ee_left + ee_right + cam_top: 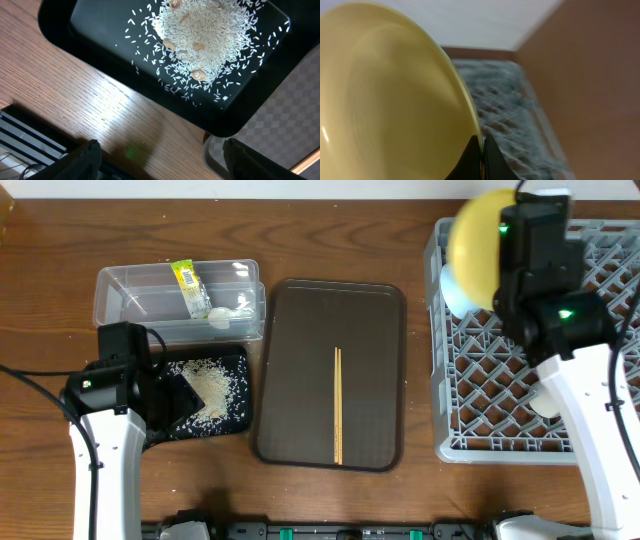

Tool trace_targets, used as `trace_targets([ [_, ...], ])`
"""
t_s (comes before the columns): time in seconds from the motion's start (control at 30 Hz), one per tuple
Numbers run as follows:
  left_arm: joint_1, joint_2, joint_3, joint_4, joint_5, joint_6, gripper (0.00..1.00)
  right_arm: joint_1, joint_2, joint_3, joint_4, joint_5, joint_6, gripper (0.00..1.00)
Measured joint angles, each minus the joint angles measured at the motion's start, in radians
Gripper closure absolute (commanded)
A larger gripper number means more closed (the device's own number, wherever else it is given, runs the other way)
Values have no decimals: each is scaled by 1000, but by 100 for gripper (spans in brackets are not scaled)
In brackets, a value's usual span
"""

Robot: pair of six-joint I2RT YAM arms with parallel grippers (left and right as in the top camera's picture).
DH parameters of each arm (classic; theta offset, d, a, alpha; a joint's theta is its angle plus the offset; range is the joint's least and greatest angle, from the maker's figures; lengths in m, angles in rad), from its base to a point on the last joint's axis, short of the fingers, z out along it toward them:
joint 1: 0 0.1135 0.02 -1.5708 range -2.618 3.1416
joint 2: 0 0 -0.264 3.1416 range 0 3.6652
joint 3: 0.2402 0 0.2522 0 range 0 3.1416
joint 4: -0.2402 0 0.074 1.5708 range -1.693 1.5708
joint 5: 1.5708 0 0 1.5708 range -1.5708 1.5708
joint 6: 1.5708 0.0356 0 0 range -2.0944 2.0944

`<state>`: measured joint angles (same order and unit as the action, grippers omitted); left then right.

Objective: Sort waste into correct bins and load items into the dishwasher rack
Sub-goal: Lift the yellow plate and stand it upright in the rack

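Highest and closest to the overhead lens is one yellow plate (478, 242), raised on edge above the far left corner of the dishwasher rack (500, 400). The right tool (482, 156) is clamped narrowly on the plate's rim, one finger on each face. Just below the plate, one light blue bowl (452, 292) sits in the rack at its left side.

The left tool (165, 162) is spread wide and holds nothing. It hangs over the wooden worktop (100, 110) at the near edge of the black tray (95, 30). That tray holds one heap of rice (205, 30) with stray grains around it and a few tan bits mixed in.

Beyond the black tray stands the clear tub (130, 295). Inside it are one yellow-green wrapper (190, 288), its print too small to read, and one white scrap (222, 318).

Between the bins and the rack lies one brown serving tray (300, 360). Two chopsticks (338, 405) lie on it side by side, touching along their length.
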<state>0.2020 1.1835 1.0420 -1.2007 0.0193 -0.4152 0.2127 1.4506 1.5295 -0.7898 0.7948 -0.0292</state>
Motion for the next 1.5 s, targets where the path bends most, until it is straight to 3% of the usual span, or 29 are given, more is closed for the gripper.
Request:
trace_targets([
  [0.3, 0, 0, 0, 0, 0, 0, 19, -112, 6, -1, -177, 105, 4, 99],
  [0.57, 0, 0, 0, 0, 0, 0, 19, -139, 16, -54, -192, 119, 70, 99],
  [1.2, 0, 0, 0, 0, 0, 0, 19, -183, 62, -261, 128, 114, 82, 99],
  [1.5, 0, 0, 0, 0, 0, 0, 19, -183, 99, -284, 171, -12, 93, 73],
])
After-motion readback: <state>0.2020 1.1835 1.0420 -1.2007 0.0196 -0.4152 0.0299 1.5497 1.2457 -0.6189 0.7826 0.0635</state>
